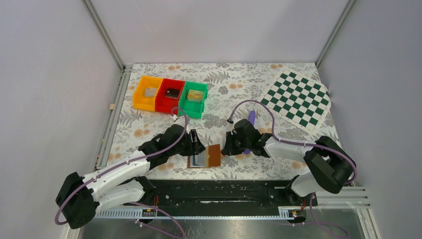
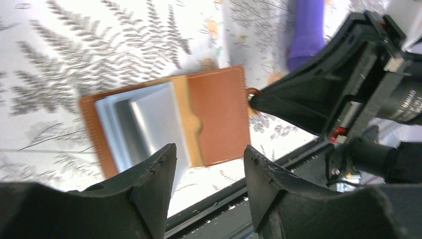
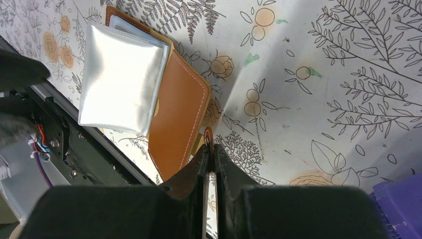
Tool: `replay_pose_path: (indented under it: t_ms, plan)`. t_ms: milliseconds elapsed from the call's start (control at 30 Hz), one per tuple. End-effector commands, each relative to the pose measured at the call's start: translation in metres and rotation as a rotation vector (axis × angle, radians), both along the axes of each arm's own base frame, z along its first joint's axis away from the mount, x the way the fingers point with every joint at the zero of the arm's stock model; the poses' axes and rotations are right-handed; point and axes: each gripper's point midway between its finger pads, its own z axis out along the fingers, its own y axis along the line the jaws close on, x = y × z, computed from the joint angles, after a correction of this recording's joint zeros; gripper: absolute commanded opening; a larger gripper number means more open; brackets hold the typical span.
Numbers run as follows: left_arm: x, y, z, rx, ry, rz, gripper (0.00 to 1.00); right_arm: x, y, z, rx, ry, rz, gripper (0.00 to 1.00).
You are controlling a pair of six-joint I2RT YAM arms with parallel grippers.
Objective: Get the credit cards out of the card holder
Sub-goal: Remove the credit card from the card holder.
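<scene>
Centrally, card holder (image 1: 213,156) lying open, right gripper (image 3: 210,149) pinched tight on its edge loop (image 3: 208,133), left gripper (image 2: 209,154) spread wide above it, holding nothing

Card holder (image 3: 179,114): smooth tan leather-look, pale stitching; inner panels (image 3: 122,79) silvery, glossy. Table cover (image 3: 308,89): matt, printed.

**A robot test cell in a lab**

Two robot arms are bolted to a black base rail (image 1: 219,191) at the near edge of the table (image 1: 239,82): the left arm (image 1: 124,167) at 7 o'clock and the right arm (image 1: 298,149) at 5 o'clock. Purple cables (image 1: 248,101) loop off them. Plain grey panels (image 1: 50,74) in aluminium frame posts (image 1: 103,32) wall the table in on three sides. Test props lie on its fern-print cover: three coloured bins (image 1: 165,106) at 11 o'clock, a checkerboard mat (image 1: 297,99) at 2 o'clock and a card holder (image 1: 208,156) at 6 o'clock.
</scene>
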Motion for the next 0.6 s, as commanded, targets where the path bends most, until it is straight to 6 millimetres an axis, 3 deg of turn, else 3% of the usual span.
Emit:
replay_pose_path:
  t_ms: [0,133,333,500,567]
  plan:
    - [0.013,0.039,0.005,0.132,-0.05,0.156,0.5,0.008,0.003,0.014,0.023,-0.036,-0.006,0.12]
    - [0.011,0.056,-0.009,0.199,-0.026,0.213,0.32,0.008,0.003,0.012,0.023,-0.032,-0.005,0.12]
    - [0.009,0.05,-0.029,0.229,0.035,0.194,0.09,0.008,0.004,0.014,0.03,-0.034,-0.005,0.12]
    - [0.009,0.043,-0.04,0.228,0.06,0.17,0.0,0.008,0.004,0.016,0.035,-0.037,-0.009,0.12]
    - [0.009,0.029,-0.038,0.179,0.058,0.116,0.0,0.008,0.004,0.016,0.033,-0.036,-0.01,0.12]
